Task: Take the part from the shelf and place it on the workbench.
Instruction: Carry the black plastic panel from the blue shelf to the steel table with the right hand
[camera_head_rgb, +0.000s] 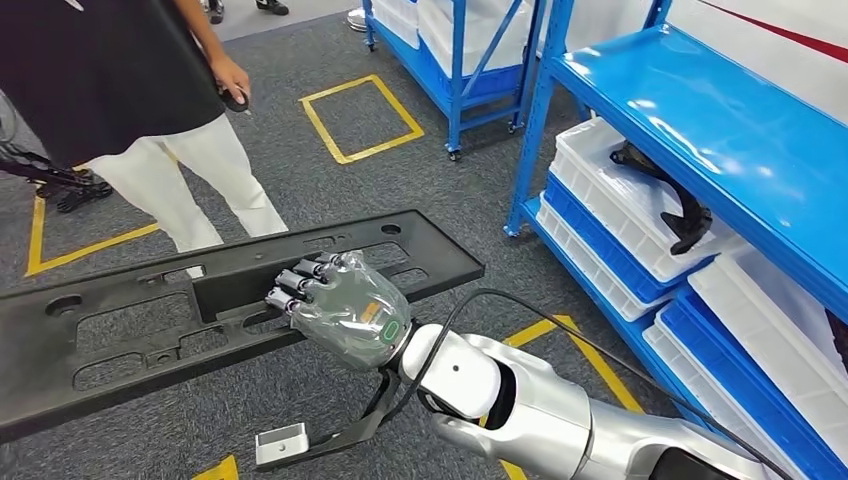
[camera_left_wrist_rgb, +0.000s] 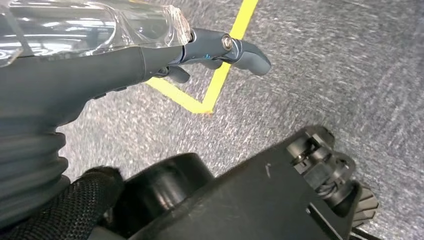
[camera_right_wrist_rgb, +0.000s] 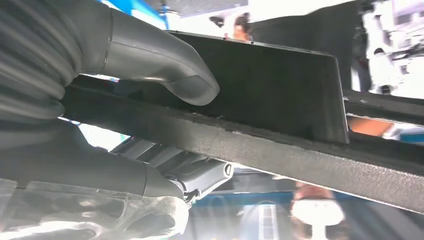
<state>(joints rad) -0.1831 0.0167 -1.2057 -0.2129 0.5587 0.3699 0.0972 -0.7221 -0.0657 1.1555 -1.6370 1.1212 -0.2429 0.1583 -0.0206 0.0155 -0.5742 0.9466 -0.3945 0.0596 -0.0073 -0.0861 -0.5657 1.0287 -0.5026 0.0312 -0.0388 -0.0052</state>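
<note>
Our right hand (camera_head_rgb: 345, 305) grips the long black part (camera_head_rgb: 200, 310) mid-frame, shelf (camera_head_rgb: 700, 110) at right, while the left hand (camera_left_wrist_rgb: 150, 50) hangs holding nothing, fingers apart.

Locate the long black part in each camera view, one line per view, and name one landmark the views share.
Head view: the long black part lies across the lower left, gripped by the right hand.
Right wrist view: its edge crosses the picture, thumb on it.
Left wrist view: not there.
Shared landmark: the right hand.
</note>
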